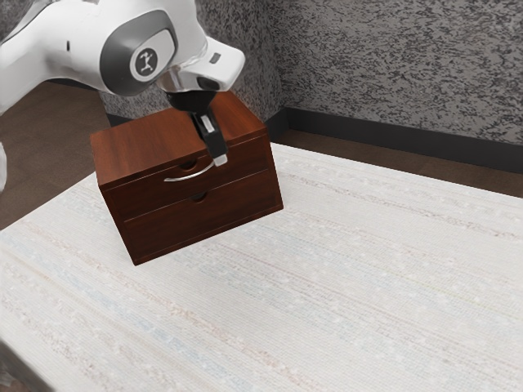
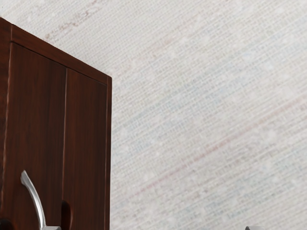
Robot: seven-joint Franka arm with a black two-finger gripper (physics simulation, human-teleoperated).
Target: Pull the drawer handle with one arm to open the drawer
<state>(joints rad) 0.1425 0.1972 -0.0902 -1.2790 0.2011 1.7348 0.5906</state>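
A dark wooden cabinet (image 1: 176, 135) with two drawers stands at the back of the table toward the exterior view's left. The upper drawer front (image 1: 237, 162) sits flush with the cabinet and carries a curved silver handle (image 1: 188, 175). My gripper (image 1: 215, 150) hangs over the front top edge, pointing down at the end of the handle nearer the exterior view's right. One finger (image 1: 212, 137) is still short of the drawer front there. In the wrist view the handle (image 2: 32, 197) curves along the wooden front (image 2: 48, 124), and the two fingertips stand far apart, so the gripper is open.
The lower drawer (image 1: 208, 214) has only a small finger notch and also sits flush. The pale woven tabletop (image 1: 351, 278) spreads wide in front of the cabinet and toward the exterior view's right. A grey wall (image 1: 392, 57) with a dark skirting rises behind.
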